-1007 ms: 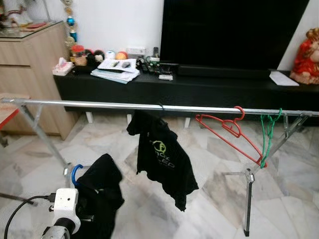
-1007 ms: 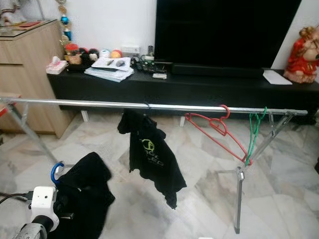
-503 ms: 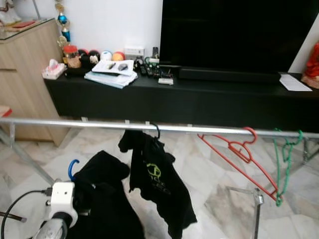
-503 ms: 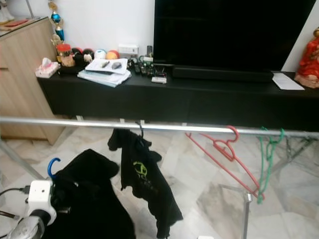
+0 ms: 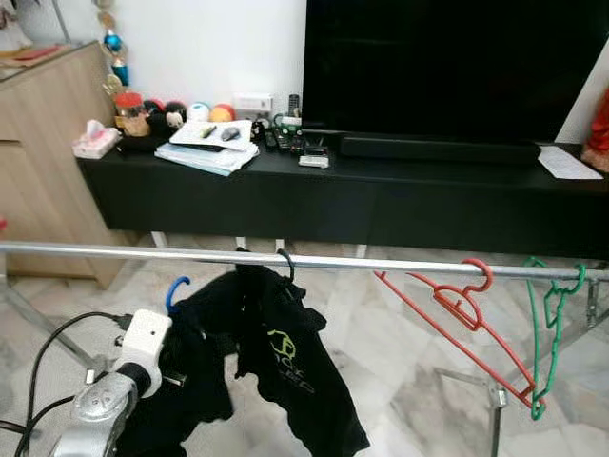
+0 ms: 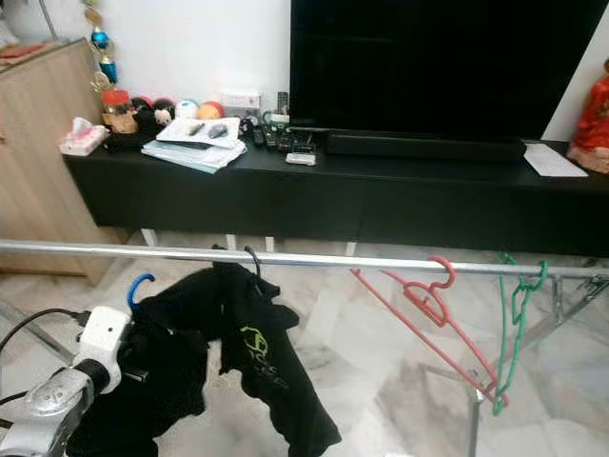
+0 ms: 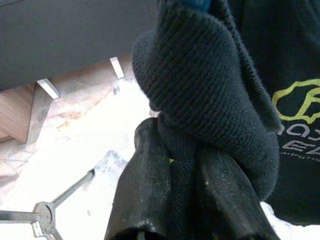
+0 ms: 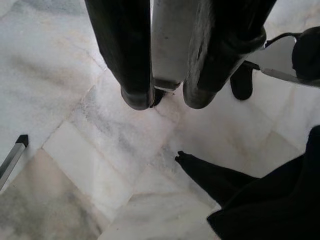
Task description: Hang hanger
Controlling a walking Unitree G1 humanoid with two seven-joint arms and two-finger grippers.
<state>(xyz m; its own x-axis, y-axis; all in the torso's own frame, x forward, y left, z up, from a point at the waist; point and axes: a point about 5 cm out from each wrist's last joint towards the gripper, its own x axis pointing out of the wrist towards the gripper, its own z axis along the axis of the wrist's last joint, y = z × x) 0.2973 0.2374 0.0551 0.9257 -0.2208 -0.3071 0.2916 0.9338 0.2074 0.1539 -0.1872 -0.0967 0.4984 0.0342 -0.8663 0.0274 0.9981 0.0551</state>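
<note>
The left gripper [image 7: 187, 165] is raised at the left, just below the rail [image 5: 114, 250], its fingers [image 7: 145, 185] closed on a black garment [image 5: 195, 367] that hangs on a blue hanger [image 5: 176, 286]. The blue hook stands up just under the rail, near its left part, not over it. Right beside it a second black shirt [image 5: 290, 357] with a yellow-green print hangs from a dark hook [image 5: 285, 262] that sits over the rail; the two garments touch. Further right along the rail a red hanger [image 5: 457, 305] hangs tilted, its hook over the rail, and near the right end a green hanger [image 5: 547, 328] hangs almost edge-on. Behind the rail a black bench [image 5: 400, 186] stands against the wall, with papers [image 5: 209, 143] and small items toward its left end, a soundbar [image 5: 438, 149] in the middle and a sheet [image 5: 571, 162] at its right end, below a dark screen [image 5: 447, 67]. The right gripper [image 8: 167, 97] points down at the marble floor [image 8: 75, 165], fingers slightly apart and holding nothing.
</note>
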